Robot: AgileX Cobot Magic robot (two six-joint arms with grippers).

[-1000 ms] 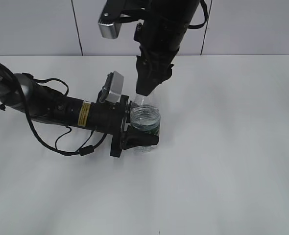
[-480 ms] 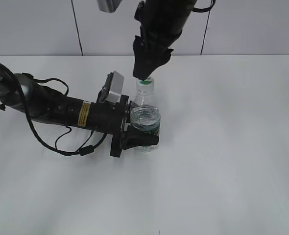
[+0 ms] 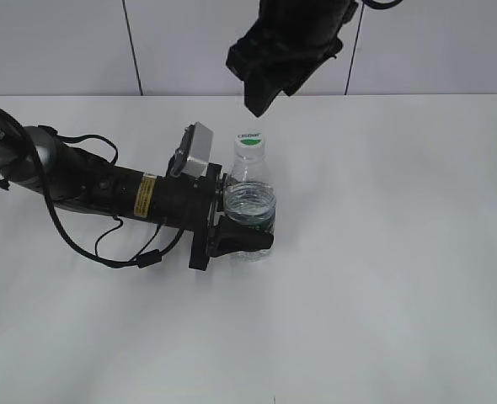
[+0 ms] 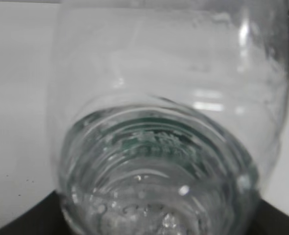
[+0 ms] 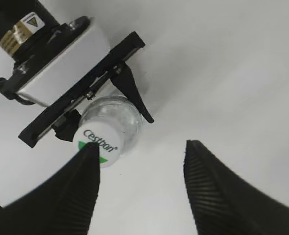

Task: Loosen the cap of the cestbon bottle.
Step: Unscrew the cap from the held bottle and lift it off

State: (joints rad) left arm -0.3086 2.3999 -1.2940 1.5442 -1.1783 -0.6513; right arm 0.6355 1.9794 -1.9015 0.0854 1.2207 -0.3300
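Note:
The cestbon bottle stands upright on the white table, clear with a dark green label band. My left gripper is shut on the bottle's body; in the left wrist view the bottle fills the frame. The white cap with its green mark sits on the neck. It also shows in the right wrist view, with "Cestbon" lettering. My right gripper is open and empty, raised above and behind the cap. In the right wrist view its fingers are spread apart, the left finger overlapping the cap's edge.
The white table stretches right and in front of the bottle. A white panelled wall stands at the back. The left arm with its cables lies across the table's left side.
My right gripper has risen a little from the cap, its fingers still apart. The bottle and left gripper have stayed put.

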